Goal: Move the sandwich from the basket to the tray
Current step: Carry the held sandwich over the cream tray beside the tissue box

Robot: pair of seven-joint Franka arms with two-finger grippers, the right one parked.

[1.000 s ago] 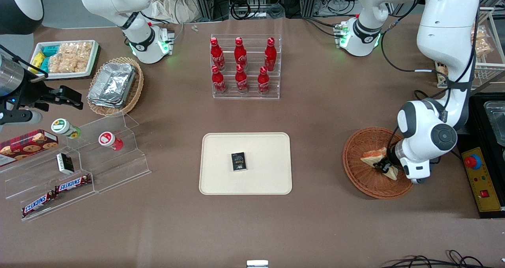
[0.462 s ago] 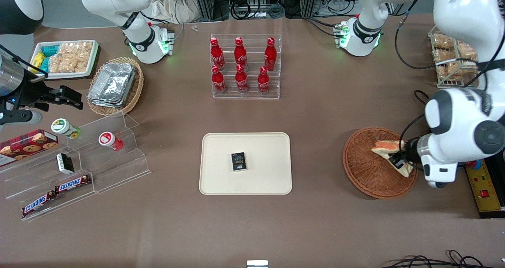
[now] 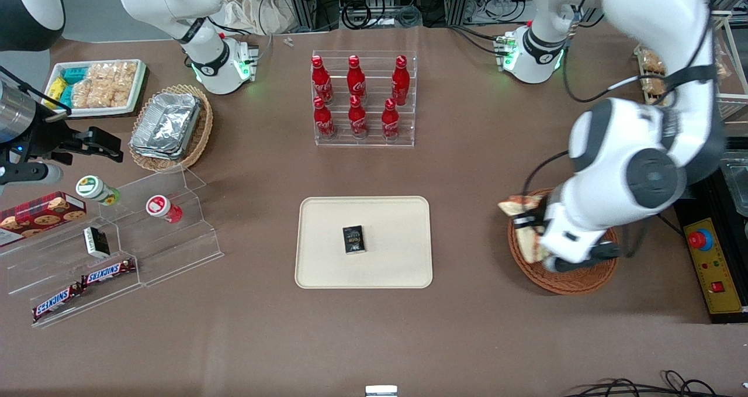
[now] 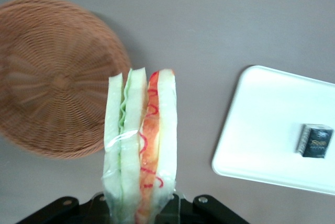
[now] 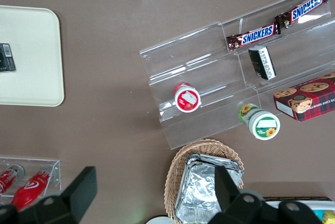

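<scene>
Front view: the left arm bends low over the basket (image 3: 575, 283), its hand (image 3: 534, 226) clamped on the sandwich (image 3: 520, 206), raised above the basket's rim on the side toward the tray (image 3: 327, 256). Left wrist view: the hand (image 4: 140, 205) grips the sandwich (image 4: 140, 140) upright, above the tabletop (image 4: 220, 20) between basket (image 4: 52, 77) and tray (image 4: 261, 130).

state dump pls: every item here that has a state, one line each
Triangular pale-bread sandwich: lifted clear of the basket, held in the end effector.
End effector: shut on the sandwich, above the basket's tray-side edge.
Round reddish-brown wicker basket: empty.
Cream rectangular tray: holds only a small black packet.
</scene>
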